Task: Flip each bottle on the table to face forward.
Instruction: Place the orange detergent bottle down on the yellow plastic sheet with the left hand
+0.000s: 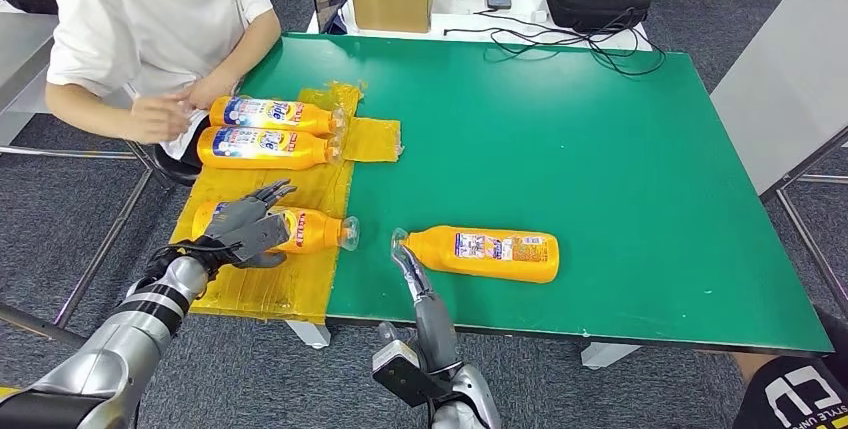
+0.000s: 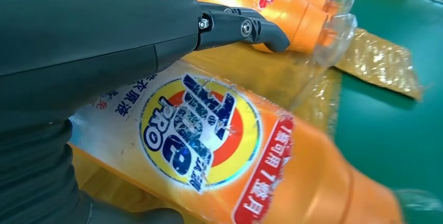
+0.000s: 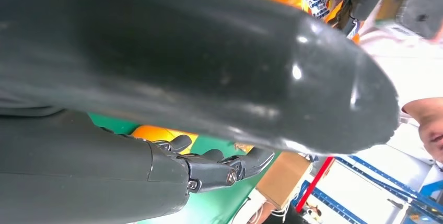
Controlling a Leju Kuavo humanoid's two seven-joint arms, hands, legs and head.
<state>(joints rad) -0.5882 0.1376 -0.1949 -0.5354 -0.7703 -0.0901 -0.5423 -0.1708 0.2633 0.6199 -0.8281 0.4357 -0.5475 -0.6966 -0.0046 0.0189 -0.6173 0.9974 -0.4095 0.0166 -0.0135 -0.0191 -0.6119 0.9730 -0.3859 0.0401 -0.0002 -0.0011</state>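
The robot's left hand [image 1: 245,224] moves, fingers spread, over an orange plastic detergent bottle [image 1: 310,230] lying on yellow sheeting [image 1: 265,284]; the right hand [image 1: 412,271] reaches, grasping nothing, toward another bottle [image 1: 495,253]. Rolling gently should keep labels upward.

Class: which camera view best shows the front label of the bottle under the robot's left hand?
The left wrist view: the front label of the orange bottle shows large there, logo facing the camera. The head view shows the whole bottle lying on yellow plastic sheeting, the left hand covering most of the label. The right wrist view doesn't show it clearly.
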